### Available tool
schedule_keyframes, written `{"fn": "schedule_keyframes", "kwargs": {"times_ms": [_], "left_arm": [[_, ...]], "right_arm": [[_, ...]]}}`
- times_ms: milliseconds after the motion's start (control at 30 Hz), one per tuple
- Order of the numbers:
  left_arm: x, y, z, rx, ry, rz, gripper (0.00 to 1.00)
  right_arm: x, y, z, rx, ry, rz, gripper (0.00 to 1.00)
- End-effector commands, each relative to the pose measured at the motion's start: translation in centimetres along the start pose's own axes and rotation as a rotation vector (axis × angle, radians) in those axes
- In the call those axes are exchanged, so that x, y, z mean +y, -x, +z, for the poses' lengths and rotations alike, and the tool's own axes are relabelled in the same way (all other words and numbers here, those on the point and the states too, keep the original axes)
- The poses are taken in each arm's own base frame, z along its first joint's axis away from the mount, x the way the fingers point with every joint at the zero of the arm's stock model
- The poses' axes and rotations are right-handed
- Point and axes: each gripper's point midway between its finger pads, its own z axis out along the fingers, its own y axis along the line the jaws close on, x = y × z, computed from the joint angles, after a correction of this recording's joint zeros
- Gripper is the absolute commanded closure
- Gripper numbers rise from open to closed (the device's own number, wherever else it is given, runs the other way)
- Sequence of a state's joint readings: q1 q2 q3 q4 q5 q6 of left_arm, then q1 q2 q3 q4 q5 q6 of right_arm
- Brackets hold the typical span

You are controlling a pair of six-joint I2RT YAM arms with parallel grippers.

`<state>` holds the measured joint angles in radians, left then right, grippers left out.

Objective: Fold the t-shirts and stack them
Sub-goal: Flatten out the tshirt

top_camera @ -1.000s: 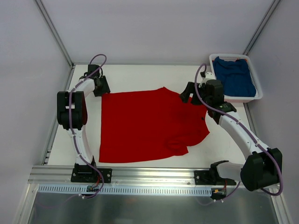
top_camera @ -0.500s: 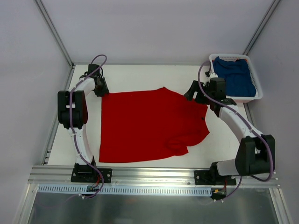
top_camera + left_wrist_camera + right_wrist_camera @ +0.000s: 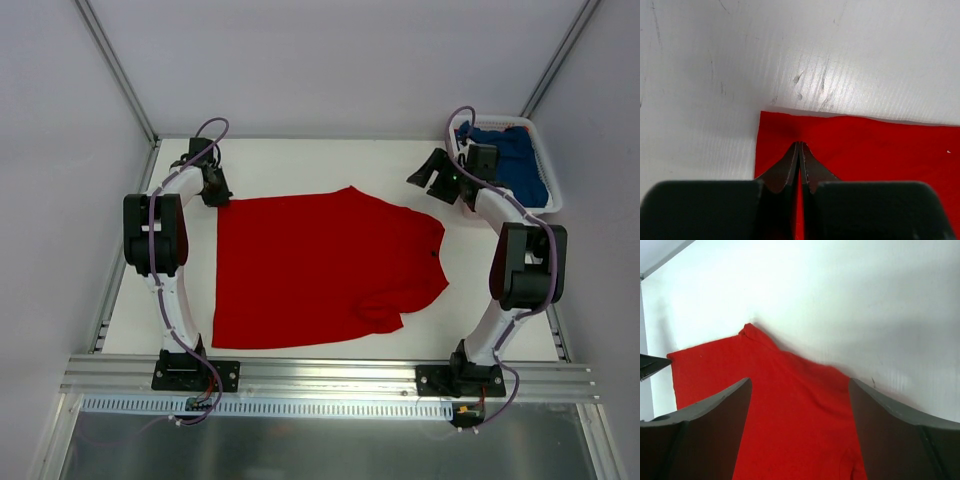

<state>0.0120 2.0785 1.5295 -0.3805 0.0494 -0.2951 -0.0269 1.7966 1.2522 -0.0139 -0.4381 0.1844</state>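
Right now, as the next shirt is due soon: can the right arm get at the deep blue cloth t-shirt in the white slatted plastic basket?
Probably yes: the blue t-shirt lies uncovered in the basket, beside the open right gripper, which faces away and must turn.

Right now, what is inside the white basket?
A crumpled blue shirt fills the basket. Whether anything lies beneath it cannot be seen, and the right arm covers the basket's left part.

Plain bright red t-shirt (image 3: 320, 270) on a white desk (image 3: 300, 165) with faint grey scuffs. Deep blue t-shirt (image 3: 505, 165) in a white slatted basket (image 3: 520, 212). Left arm (image 3: 165, 290) and right arm (image 3: 490, 330) white with black joints; purple cables (image 3: 205, 130). Left claw (image 3: 799, 146) and right claw (image 3: 800, 382) dark grey.
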Motion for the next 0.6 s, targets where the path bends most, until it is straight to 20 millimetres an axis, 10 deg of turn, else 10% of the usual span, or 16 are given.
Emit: {"fn": "schedule_keyframes", "kwargs": {"times_ms": [0,567], "left_arm": [[-0.8,0.6,-0.2,-0.001,-0.024,0.014,1.0],[-2.7,0.0,-0.3,0.007,-0.062,0.035,1.0]], "right_arm": [[1.6,2.4,0.7,-0.03,0.089,0.003,0.18],[-1.0,-4.1,2.2,0.078,0.124,0.143,0.22]]}}
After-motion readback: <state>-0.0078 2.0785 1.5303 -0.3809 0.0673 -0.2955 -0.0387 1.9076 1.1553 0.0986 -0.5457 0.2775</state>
